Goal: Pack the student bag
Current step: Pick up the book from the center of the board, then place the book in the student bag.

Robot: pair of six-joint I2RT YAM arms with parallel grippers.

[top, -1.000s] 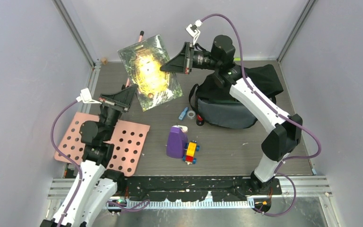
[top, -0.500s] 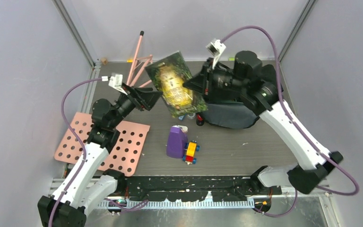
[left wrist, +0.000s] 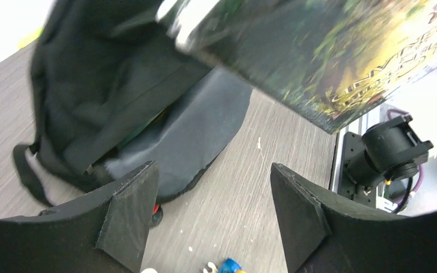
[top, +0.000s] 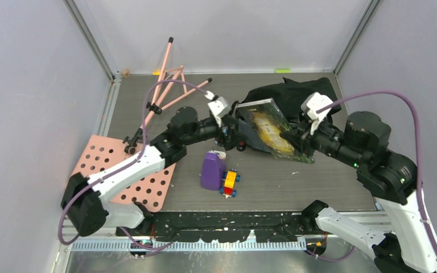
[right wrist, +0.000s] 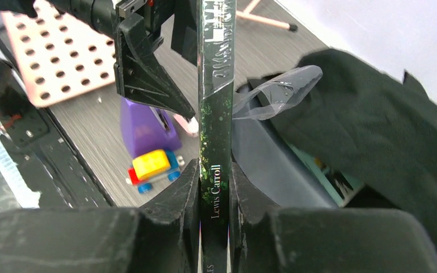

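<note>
One soft, floppy bag (top: 296,94) near far-right tabletop corner: probably sags, so take hold at mouth rim; right gripper (top: 297,141) clamped on stiff book (top: 267,125); left gripper (top: 231,133) agape, empty, beside bag.

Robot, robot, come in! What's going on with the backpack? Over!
Left gripper open, empty, beside student bag. Right gripper shut on book, at the bag. Purple bottle, toy blocks lie apart.

The student bag (top: 296,94) is matt black cloth, the book (top: 267,125) glossy — the table (top: 330,176) grey wood-grain
</note>
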